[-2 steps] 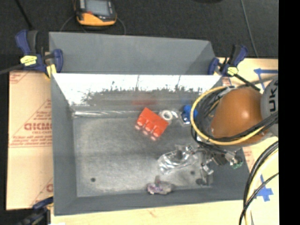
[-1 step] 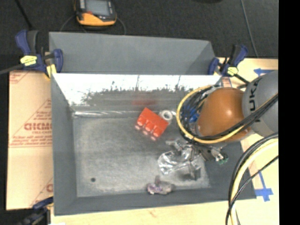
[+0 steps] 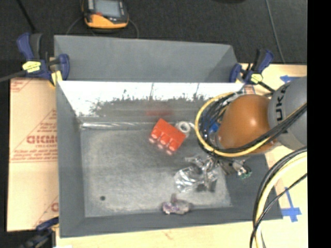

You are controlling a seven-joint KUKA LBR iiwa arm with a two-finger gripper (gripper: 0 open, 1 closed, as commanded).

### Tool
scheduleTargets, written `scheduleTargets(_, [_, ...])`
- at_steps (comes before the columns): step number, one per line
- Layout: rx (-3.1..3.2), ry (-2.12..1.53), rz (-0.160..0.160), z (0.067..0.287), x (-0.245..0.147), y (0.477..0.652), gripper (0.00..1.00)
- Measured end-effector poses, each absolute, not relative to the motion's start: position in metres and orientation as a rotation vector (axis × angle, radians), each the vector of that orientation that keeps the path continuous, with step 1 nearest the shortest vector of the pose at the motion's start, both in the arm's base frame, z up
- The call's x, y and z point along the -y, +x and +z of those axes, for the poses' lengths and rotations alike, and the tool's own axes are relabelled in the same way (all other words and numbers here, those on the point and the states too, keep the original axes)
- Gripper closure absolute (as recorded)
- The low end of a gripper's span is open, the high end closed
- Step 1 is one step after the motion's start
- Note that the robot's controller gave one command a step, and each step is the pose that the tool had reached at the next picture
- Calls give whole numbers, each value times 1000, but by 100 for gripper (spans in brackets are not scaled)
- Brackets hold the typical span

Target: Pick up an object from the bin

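My gripper [image 3: 209, 167] is low in the right part of the bin, under the arm's orange cover. It sits right over a crumpled, shiny silver-clear thing [image 3: 184, 180] that spreads to its lower left; whether it touches that thing I cannot tell. A red block with ridges on one side [image 3: 166, 135] lies up and to the left of the gripper, near the bin's back wall. Beside the block's right edge is a small white ring [image 3: 183, 126].
A small purplish lump [image 3: 176, 207] lies at the bin's front wall, below the shiny thing. A tiny dark speck [image 3: 102, 198] marks the floor at the front left. The arm and its cables cover the bin's right side.
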State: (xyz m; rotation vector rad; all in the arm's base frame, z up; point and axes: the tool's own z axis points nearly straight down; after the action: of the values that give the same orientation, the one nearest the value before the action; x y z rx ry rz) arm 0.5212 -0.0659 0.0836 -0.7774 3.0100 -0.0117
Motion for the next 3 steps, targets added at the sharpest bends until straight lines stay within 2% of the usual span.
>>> scheduleTargets(1, [-3039,-741,-9,181,82,564,100])
scheduleTargets(2, [-3048,-741,0,176,81,561,0])
scheduleTargets(3, [-3060,-711,3,77,85,575,0])
